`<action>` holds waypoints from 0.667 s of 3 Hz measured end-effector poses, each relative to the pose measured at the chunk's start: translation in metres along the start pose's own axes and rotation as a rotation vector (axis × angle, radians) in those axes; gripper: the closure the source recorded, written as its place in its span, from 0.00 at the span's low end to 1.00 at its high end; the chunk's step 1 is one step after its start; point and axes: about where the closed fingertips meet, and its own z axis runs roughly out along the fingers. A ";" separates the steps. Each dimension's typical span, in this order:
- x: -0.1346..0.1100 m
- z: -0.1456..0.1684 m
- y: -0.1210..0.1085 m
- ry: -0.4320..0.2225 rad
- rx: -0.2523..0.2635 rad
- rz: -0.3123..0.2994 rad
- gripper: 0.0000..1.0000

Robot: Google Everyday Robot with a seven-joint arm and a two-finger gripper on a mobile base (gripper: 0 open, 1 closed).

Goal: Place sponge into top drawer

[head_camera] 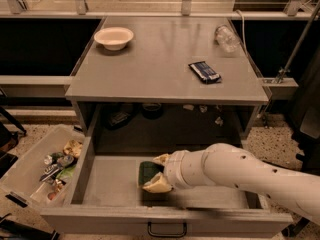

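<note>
The top drawer (pixel 110 184) is pulled open below the grey tabletop; its flat front panel with a dark wire handle (pixel 167 230) runs along the bottom of the camera view. The sponge (pixel 147 170), dark green on top, lies low inside the drawer near its middle. My gripper (pixel 156 173) reaches in from the right on a white arm, with one pale finger (pixel 162 159) behind the sponge and the other in front of it. The fingers are closed on the sponge.
On the tabletop (pixel 150 69) stand a white bowl (pixel 114 37) at back left, a dark blue snack wrapper (pixel 204 72) and a clear plastic bottle (pixel 226 37) at back right. A clear bin of clutter (pixel 35 171) sits on the floor left of the drawer.
</note>
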 end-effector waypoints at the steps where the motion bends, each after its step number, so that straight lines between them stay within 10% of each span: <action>1: 0.000 0.000 0.000 0.000 0.000 0.000 1.00; 2: 0.023 0.016 -0.006 0.032 0.039 0.044 1.00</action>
